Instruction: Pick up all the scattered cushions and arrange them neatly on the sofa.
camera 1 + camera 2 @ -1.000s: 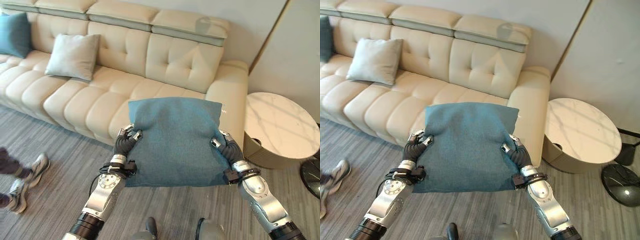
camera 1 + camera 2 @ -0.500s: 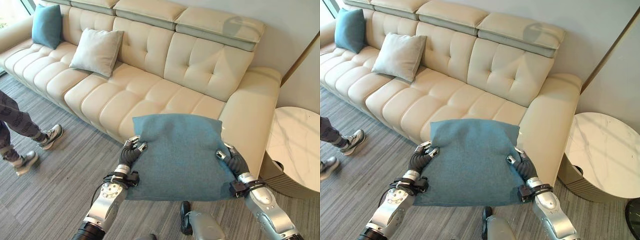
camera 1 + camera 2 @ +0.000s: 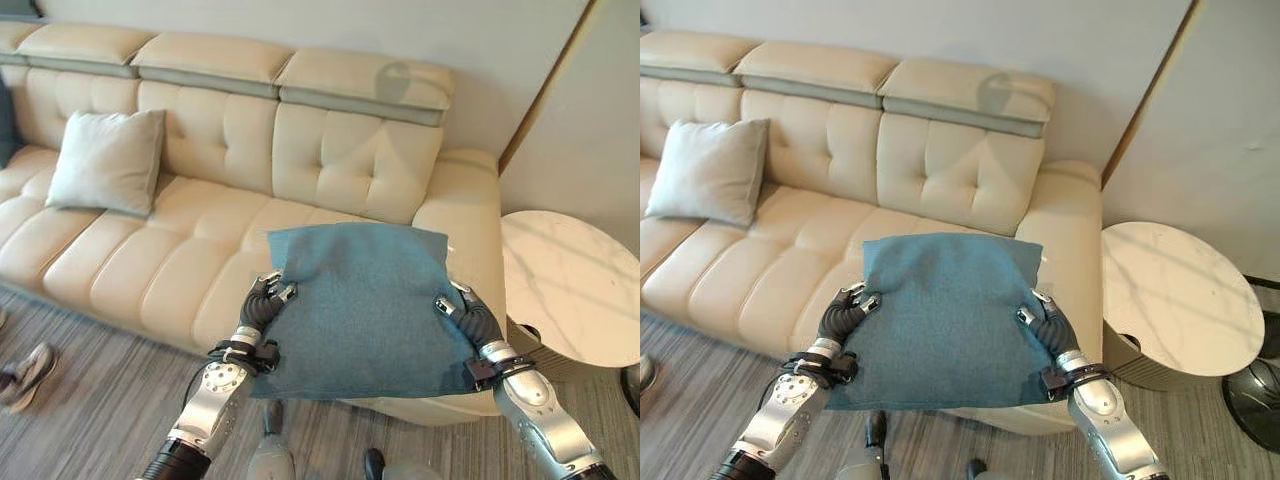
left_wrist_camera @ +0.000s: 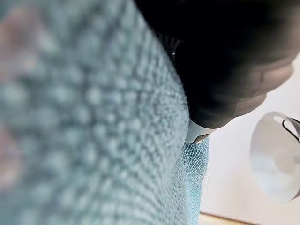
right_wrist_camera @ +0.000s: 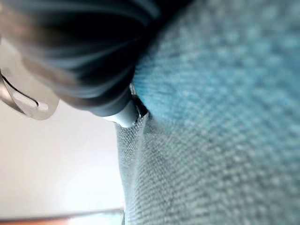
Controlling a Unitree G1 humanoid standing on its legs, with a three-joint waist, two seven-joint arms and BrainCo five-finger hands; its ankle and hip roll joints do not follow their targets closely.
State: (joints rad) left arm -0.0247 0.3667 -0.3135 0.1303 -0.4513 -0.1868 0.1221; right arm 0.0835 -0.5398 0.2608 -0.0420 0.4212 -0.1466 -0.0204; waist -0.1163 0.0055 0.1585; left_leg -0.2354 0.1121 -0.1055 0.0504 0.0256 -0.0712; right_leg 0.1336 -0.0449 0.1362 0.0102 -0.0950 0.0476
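A teal cushion (image 3: pixel 360 305) hangs flat between my two hands, in front of the right end of the cream sofa (image 3: pixel 330 160). My left hand (image 3: pixel 258 305) curls its fingers over the cushion's left edge. My right hand (image 3: pixel 468 318) does the same on the right edge. Both wrist views look along the teal fabric (image 4: pixel 93 117) (image 5: pixel 225 117) from very close, beside each hand's dark cover. A light grey cushion (image 3: pixel 105 160) leans upright against the sofa back on the left. The edge of another teal cushion (image 3: pixel 3 120) shows at the sofa's far left.
A round marble-topped side table (image 3: pixel 570 285) stands right of the sofa's armrest (image 3: pixel 470 200). A black round base (image 3: pixel 1255 390) sits on the floor beyond it. A person's shoe (image 3: pixel 25 372) is on the grey floor at the left.
The camera has swung, so the whole picture has shifted. Both hands keep the same hold on the teal cushion. The person's legs have left the view; one shoe remains at the left.
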